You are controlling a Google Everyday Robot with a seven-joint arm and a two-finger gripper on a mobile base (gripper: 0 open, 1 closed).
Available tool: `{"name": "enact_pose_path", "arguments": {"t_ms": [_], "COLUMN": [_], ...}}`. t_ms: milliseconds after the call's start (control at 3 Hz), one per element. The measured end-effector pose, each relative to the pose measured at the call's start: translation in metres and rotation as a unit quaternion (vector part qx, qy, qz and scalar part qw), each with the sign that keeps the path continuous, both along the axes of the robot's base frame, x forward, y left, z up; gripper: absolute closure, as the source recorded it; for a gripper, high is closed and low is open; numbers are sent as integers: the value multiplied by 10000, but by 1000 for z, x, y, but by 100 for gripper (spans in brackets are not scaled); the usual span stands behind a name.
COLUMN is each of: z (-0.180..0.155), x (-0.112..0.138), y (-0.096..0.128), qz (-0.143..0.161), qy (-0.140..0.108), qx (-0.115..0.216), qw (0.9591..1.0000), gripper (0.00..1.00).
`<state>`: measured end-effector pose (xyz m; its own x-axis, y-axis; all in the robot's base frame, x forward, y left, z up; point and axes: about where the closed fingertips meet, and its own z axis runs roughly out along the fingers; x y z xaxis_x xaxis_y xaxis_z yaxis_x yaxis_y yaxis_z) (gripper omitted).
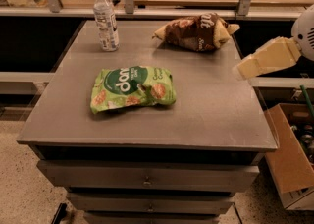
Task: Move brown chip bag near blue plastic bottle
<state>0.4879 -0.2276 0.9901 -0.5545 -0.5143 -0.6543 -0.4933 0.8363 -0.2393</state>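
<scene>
Grey metal table [211,115] is filling your view. Green chip bag [132,89] is lying flat at its centre. Brown chip bag [196,32] is resting at one o'clock, near the far edge. Your gripper [243,70] is hovering at three o'clock by the table's right edge, clear of both bags; you cannot tell whether it is spread or pressed together. Blue plastic bottle [106,19] is standing upright at eleven o'clock, well apart from the brown bag.

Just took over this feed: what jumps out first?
A bright green chip bag lies centre of the grey table. At its back, the crinkled dark brown chip bag sits right, the small clear plastic bottle stands left. The cream gripper hangs at the table's right edge.
</scene>
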Motion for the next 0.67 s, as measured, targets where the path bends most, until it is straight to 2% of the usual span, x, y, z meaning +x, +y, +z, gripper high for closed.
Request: {"name": "enact_pose_path", "arguments": {"t_ms": [667], "z": [0], "x": [4], "y": [3], "qz": [-46], "qy": [51], "qx": [131], "qw": [9999], "gripper": [0]}}
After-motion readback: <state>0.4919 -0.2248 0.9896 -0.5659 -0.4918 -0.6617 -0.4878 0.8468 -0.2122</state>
